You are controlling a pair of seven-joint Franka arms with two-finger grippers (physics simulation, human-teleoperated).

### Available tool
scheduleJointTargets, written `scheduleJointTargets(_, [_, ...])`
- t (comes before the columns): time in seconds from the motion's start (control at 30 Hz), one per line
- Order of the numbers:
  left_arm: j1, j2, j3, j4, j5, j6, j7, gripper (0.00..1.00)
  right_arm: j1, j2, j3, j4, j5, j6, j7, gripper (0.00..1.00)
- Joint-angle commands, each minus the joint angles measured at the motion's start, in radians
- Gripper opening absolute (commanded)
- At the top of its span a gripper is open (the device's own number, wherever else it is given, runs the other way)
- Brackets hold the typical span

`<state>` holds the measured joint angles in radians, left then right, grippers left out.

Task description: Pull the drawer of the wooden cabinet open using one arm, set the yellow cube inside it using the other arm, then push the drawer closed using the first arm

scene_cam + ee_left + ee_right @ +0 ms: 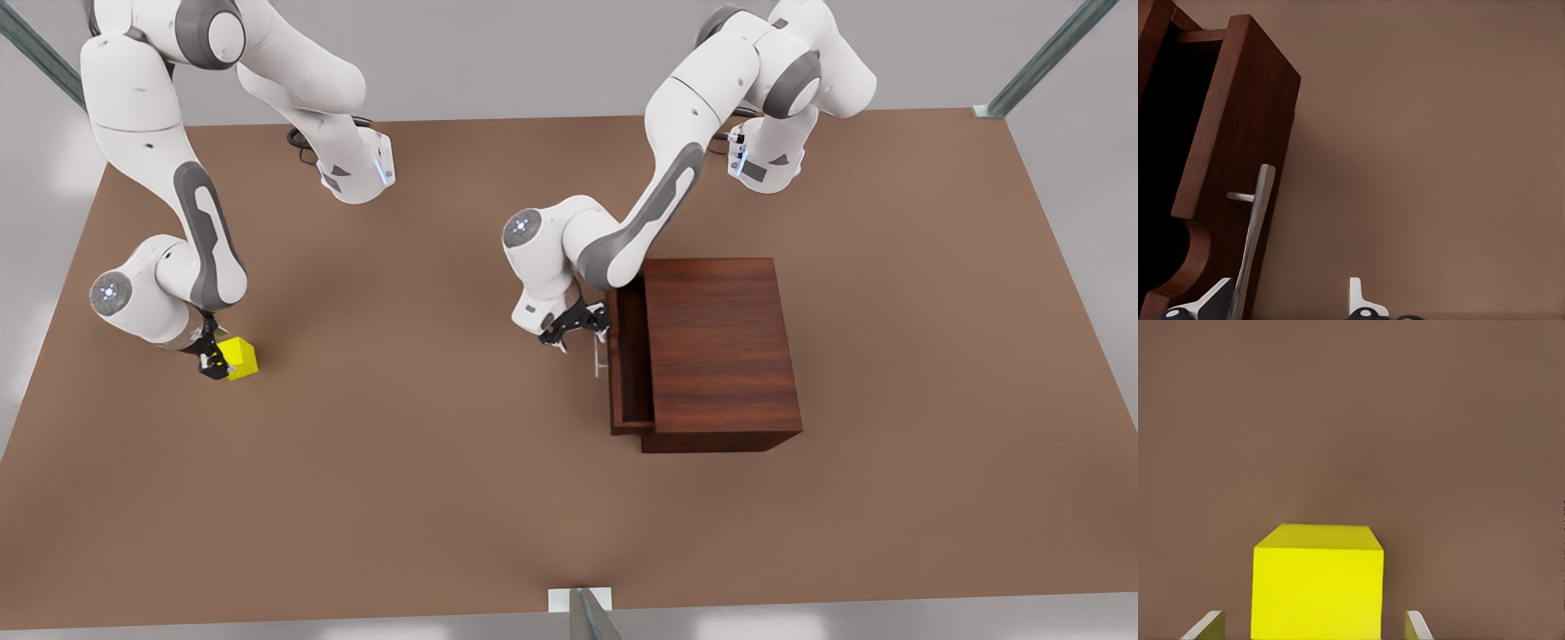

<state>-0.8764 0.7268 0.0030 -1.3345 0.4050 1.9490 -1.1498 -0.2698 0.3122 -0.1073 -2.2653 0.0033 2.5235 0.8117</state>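
- Left hand (pixel 573 327) sits at the drawer (pixel 628 364) front, its fingers (pixel 1363 301) spread apart; in the left wrist view the silver handle (pixel 1255 230) runs beside one finger while the other stands clear of it, so nothing is clamped; whether that finger touches the bar I cannot tell
- drawer is pulled partly out of the cabinet (pixel 720 351) toward the front view's left; its long axis runs along the cabinet's front face, and the bar handle lies parallel to that face, held off it by a short post
- right hand (pixel 213 356) is low over the counter (pixel 444 498) at the front view's left, well apart from the cabinet; its fingers (pixel 1208 627) stand open on either side of the yellow cube (pixel 239 358), with gaps showing in the right wrist view, so it is not gripped
- cube rests on the counter, one flat face toward the wrist camera, top face level
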Motion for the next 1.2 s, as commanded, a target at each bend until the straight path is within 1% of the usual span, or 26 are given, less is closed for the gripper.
scheduleJointTargets(0.0, [-0.007, 0.003, -0.005, -0.002, -0.006, 0.018, -0.080, 1.00, 0.000, 0.007, 0.000, 0.001, -0.016, 0.014, -0.026, 1.00])
scheduleJointTargets(0.4, [-0.024, 0.003, -0.005, 0.000, -0.006, 0.071, -0.071, 1.00, -0.015, 0.094, 0.011, 0.009, -0.029, 0.093, -0.029, 1.00])
scheduleJointTargets(0.5, [-0.029, 0.002, -0.005, 0.009, -0.006, 0.070, -0.071, 1.00, -0.088, 0.091, 0.084, 0.010, -0.029, 0.092, -0.029, 1.00])
scheduleJointTargets(0.57, [-0.033, 0.003, -0.005, 0.012, -0.006, 0.070, -0.073, 1.00, -0.104, 0.082, 0.097, 0.009, -0.028, 0.089, -0.028, 1.00])
scheduleJointTargets(0.6, [-0.035, 0.003, -0.005, 0.012, -0.006, 0.070, -0.073, 1.00, -0.127, 0.077, 0.120, 0.009, -0.028, 0.089, -0.028, 1.00])
scheduleJointTargets(0.83, [-0.039, 0.003, -0.005, 0.015, -0.006, 0.071, -0.073, 1.00, -0.160, 0.082, 0.140, 0.009, -0.036, 0.090, -0.028, 1.00])
scheduleJointTargets(0.87, [-0.041, 0.003, -0.005, 0.026, -0.008, 0.070, -0.073, 1.00, -0.160, 0.084, 0.140, 0.009, -0.036, 0.090, -0.023, 0.99])
scheduleJointTargets(1.0, [-0.055, -0.006, -0.009, 0.032, -0.018, 0.056, -0.079, 1.00, -0.161, 0.085, 0.143, 0.009, -0.036, 0.090, -0.014, 0.80])
scheduleJointTargets(1.07, [-0.058, -0.010, -0.044, 0.107, -0.054, -0.073, -0.074, 1.00, -0.161, 0.082, 0.143, 0.009, -0.036, 0.090, -0.012, 0.74])
scheduleJointTargets(1.17, [-0.059, -0.058, -0.103, 0.181, -0.117, -0.265, -0.073, 1.00, -0.161, 0.074, 0.144, 0.007, -0.034, 0.087, -0.011, 0.73])
